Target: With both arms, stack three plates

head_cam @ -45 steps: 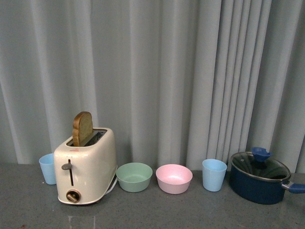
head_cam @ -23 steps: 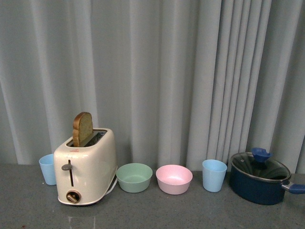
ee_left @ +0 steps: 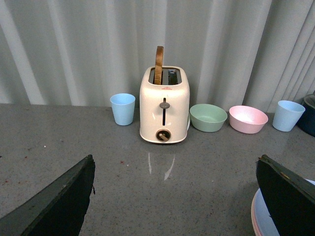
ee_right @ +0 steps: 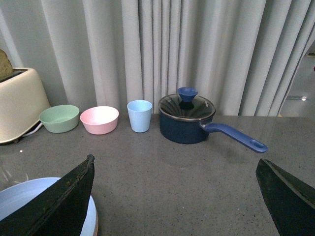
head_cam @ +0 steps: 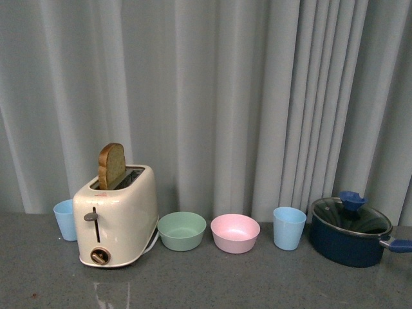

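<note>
**Plates low and near; both grippers wide and empty**

The counter [head_cam: 257, 283] carries a row along the curtain [head_cam: 225, 96]: toaster [head_cam: 116, 215] with toast [head_cam: 111, 165] in its slot, pot [head_cam: 351, 232], green bowl [head_cam: 182, 230], pink bowl [head_cam: 235, 232] and two blue cups [head_cam: 289, 227] [head_cam: 64, 219]. None of that belongs to the job.

The plates show only at the edges of the wrist views. The right wrist view catches a blue plate [ee_right: 29, 206] close under that arm; the left wrist view shows a blue plate on a pink rim [ee_left: 261, 221], so some stacking looks already done. How many lie there I cannot tell.

The left gripper [ee_left: 172, 201] is spread wide with nothing between its fingers, and so is the right gripper [ee_right: 174, 201].

To do this well, I judge each arm should descend squarely on a rim and stay clear of the back row.
</note>
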### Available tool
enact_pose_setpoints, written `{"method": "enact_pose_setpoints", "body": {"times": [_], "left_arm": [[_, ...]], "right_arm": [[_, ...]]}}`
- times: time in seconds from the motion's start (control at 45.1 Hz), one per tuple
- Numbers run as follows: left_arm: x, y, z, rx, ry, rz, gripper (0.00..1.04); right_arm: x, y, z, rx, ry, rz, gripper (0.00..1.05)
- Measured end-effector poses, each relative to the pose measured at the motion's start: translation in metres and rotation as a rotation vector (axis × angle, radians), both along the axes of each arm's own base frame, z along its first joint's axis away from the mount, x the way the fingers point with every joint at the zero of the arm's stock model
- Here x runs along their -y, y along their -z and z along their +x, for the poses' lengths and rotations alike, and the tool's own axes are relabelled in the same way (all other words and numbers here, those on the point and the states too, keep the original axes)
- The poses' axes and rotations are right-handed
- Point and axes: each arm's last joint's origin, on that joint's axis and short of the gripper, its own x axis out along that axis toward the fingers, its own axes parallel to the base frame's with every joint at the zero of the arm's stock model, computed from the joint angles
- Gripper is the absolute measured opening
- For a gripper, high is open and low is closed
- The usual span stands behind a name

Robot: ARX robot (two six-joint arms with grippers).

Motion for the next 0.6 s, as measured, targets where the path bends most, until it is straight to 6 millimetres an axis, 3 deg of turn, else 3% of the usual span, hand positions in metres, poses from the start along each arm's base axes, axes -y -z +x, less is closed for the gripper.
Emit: {"method": "enact_pose_setpoints", "body": {"times": [0.598], "left_arm": [[0.0,0.0,0.0,0.0,0.0,0.0,0.98]], "right_arm": [[0.0,0.0,0.0,0.0,0.0,0.0,0.97]]}}
